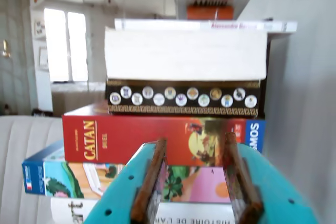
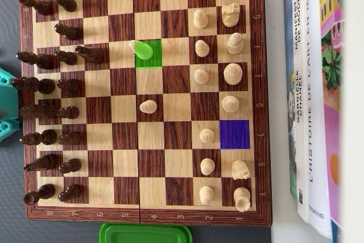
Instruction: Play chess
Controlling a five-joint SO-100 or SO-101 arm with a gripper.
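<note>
2 light pieces stand advanced on the wooden chessboard (image 2: 142,209); the teal gripper (image 1: 197,182), jaws parted and empty, sits far off.

Your gripper (image 1: 202,211): turquoise plastic body, two fingers (image 1: 149,182) lined with brown worn pads, small dark screw holes.

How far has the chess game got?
Done: a light pawn and a dark piece stand forward, and a light piece sits on the green square; the purple square is empty. In hand: nothing, the gripper jaws are open and empty. Left: most pieces sit on their starting rows.
</note>
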